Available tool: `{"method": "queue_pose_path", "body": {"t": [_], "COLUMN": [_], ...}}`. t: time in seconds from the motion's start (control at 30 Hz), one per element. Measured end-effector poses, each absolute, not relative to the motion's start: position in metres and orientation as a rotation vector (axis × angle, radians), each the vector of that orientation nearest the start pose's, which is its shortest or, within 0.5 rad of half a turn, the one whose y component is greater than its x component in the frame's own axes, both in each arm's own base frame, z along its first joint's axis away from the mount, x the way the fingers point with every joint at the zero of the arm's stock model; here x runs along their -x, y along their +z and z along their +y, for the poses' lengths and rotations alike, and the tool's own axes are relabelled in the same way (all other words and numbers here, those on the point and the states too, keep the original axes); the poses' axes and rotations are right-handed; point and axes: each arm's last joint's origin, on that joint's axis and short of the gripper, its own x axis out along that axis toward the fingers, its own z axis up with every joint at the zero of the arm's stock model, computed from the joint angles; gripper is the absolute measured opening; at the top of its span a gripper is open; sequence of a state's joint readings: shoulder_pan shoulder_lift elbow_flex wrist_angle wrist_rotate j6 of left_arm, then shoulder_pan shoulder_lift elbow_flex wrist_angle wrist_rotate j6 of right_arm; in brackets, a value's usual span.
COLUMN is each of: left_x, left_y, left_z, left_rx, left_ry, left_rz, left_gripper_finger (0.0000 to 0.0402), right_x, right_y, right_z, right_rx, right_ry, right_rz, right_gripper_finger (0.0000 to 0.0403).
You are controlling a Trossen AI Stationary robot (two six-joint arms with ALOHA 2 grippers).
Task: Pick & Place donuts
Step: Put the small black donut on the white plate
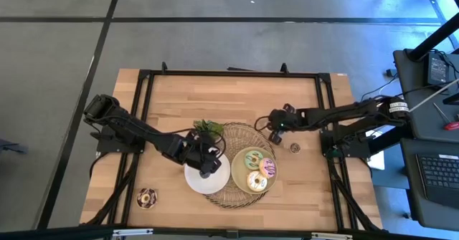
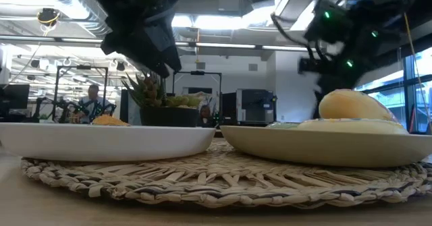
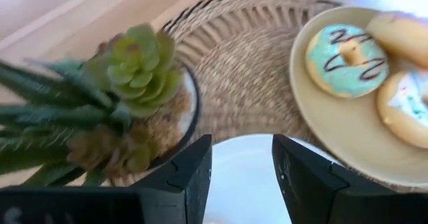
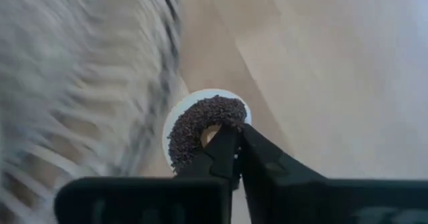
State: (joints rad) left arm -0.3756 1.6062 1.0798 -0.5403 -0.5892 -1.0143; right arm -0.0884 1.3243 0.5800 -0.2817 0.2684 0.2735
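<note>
Three frosted donuts lie on the pale-green plate (image 1: 244,174): green (image 1: 249,159), pink (image 1: 267,167) and white-yellow (image 1: 257,181). A chocolate donut (image 1: 147,198) lies on the table near the front left, and a mini brown one (image 1: 295,147) lies right of the woven mat. My left gripper (image 3: 241,164) hovers open over the white plate (image 1: 203,183), beside the spiky plant (image 3: 127,83). Something small and orange (image 2: 108,120) sits on that plate. My right gripper (image 4: 232,147) is shut near the dark-sprinkled donut (image 4: 194,127) right of the mat. My right gripper holds nothing. The shut fingers (image 4: 261,157) come from above and hide part of the donut from the wrist camera. Whether the donut is clear of the table cannot be told.
The round woven mat (image 1: 240,132) carries both plates and the potted plant (image 1: 208,127). Bare wooden table lies to the far side and the left. A dark frame (image 1: 229,74) borders the tabletop. A person (image 2: 91,98) sits far off in the room behind.
</note>
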Motion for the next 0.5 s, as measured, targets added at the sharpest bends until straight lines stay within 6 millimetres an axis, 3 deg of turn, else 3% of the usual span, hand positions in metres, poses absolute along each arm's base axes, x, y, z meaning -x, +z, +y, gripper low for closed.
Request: {"method": "queue_pose_path", "body": {"t": [0.13, 0.27, 0.5], "left_x": [-0.308, -0.320, -0.334], "left_y": [0.221, 0.229, 0.240], "left_z": [-0.102, -0.100, -0.085], "left_rx": [0.416, 0.399, 0.401], "left_ry": [0.558, 0.471, 0.442], "left_rz": [0.678, 0.593, 0.472], "left_gripper_finger": [0.0147, 0.0138, 0.0116], "right_x": [-0.245, -0.262, -0.277], "right_y": [0.185, 0.208, 0.224], "right_z": [-0.019, -0.001, 0.029], "right_rx": [-0.063, 0.009, 0.065], "right_ry": [-0.370, -0.271, -0.146], "right_rz": [0.889, 0.749, 0.522], "right_gripper_finger": [0.0034, 0.0022, 0.0017]}}
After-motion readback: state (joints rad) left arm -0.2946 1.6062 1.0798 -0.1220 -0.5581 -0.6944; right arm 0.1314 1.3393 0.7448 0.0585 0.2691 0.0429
